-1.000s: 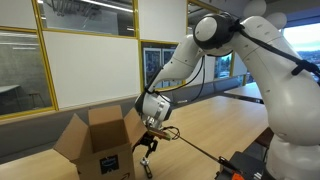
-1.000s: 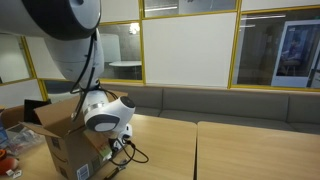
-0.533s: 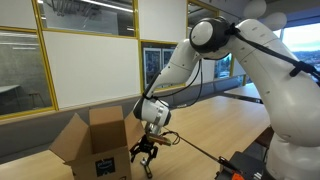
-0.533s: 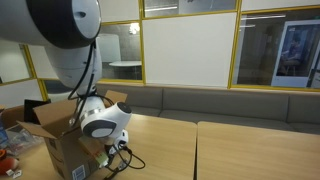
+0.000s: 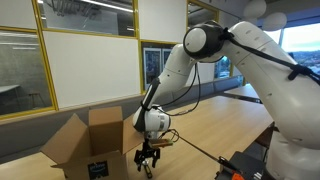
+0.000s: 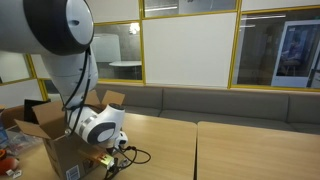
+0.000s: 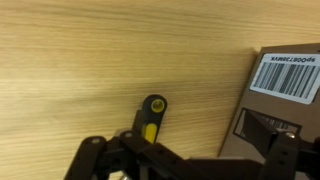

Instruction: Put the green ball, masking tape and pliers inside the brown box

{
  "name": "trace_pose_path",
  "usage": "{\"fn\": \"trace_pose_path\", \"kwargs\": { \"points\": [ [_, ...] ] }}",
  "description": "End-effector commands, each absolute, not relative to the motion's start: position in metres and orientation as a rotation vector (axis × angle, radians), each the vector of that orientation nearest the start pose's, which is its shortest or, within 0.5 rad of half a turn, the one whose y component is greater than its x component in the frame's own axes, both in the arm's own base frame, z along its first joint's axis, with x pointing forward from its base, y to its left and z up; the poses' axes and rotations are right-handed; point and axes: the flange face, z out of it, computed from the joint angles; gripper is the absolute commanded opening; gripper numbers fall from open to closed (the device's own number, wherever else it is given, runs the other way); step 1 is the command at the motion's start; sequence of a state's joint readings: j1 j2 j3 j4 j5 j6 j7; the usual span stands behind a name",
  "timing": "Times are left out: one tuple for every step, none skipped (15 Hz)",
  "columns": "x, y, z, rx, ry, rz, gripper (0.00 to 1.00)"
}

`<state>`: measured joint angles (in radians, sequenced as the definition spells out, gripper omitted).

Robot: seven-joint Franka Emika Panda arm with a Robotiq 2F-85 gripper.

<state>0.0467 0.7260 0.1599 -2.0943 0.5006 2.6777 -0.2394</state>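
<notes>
The brown box stands open on the wooden table, with its flaps up. It also shows in an exterior view and at the right of the wrist view, where its barcode label faces me. My gripper hangs low beside the box, close over the table, and shows in an exterior view too. In the wrist view the gripper is open. A slim dark tool with a yellow mark lies on the table and runs under it. The green ball and the masking tape are out of view.
A black cable trails across the table from the gripper. Dark equipment sits at the table's near corner. Small coloured items lie left of the box. A bench and glass walls stand behind.
My gripper has come down toward the table beside the box, and the arm has bent lower. The box has moved a little.
</notes>
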Motion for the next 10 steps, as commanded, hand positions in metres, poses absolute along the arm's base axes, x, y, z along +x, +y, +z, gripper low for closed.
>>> {"fn": "trace_pose_path", "kwargs": {
  "points": [
    [0.553,0.109,0.055,-2.931,0.012,0.159,1.00],
    [0.557,0.108,0.054,-2.955,0.002,0.147,1.00],
    [0.560,0.107,0.052,-2.977,-0.008,0.134,1.00],
    [0.564,0.105,0.049,-2.994,-0.006,0.120,1.00],
    [0.566,0.102,0.045,-3.004,0.004,0.114,1.00],
    [0.568,0.100,0.042,-3.014,0.018,0.107,1.00],
    [0.569,0.098,0.039,-3.019,0.033,0.102,1.00],
    [0.570,0.096,0.035,-3.022,0.054,0.095,1.00],
    [0.571,0.095,0.031,-3.031,0.071,0.086,1.00],
    [0.572,0.094,0.028,-3.040,0.091,0.070,1.00]
  ]
}}
